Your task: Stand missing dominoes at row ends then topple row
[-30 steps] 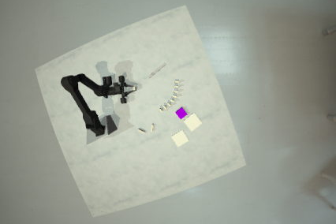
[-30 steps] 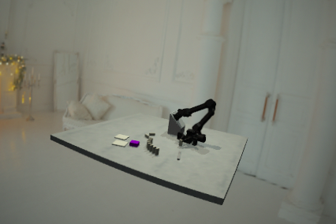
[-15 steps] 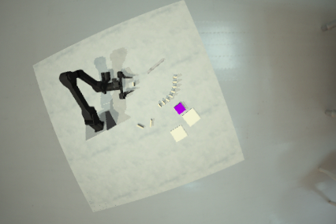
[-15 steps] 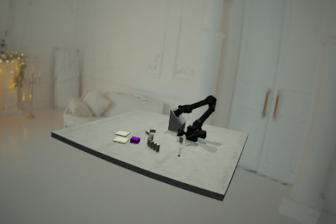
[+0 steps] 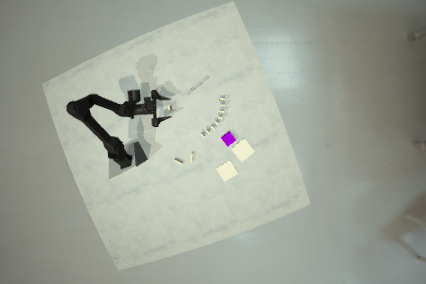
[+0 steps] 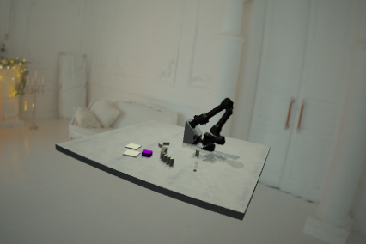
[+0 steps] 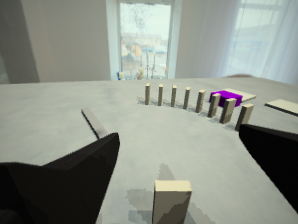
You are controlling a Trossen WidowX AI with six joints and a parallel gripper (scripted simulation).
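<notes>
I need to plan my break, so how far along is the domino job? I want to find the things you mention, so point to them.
Eight dominoes (image 7: pixel 187 98) stand in a curved row. The open hand (image 5: pixel 162 108) (image 7: pixel 178 134) holds nothing; a loose domino (image 7: pixel 171 202) stands between its fingers, away from the row. Two more (image 5: pixel 178 160) (image 5: pixel 193 157) await placing, then the push.

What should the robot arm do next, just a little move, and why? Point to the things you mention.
I think the gripper (image 5: pixel 169 107) (image 6: pixel 209 149) (image 7: pixel 178 134) should back straight away from the lone domino (image 5: pixel 170 107) (image 6: pixel 197 153) (image 7: pixel 171 202), fingers kept wide. The domino stands upright with a finger on each side, and nothing grips it, so a sideways move might knock it over.
</notes>
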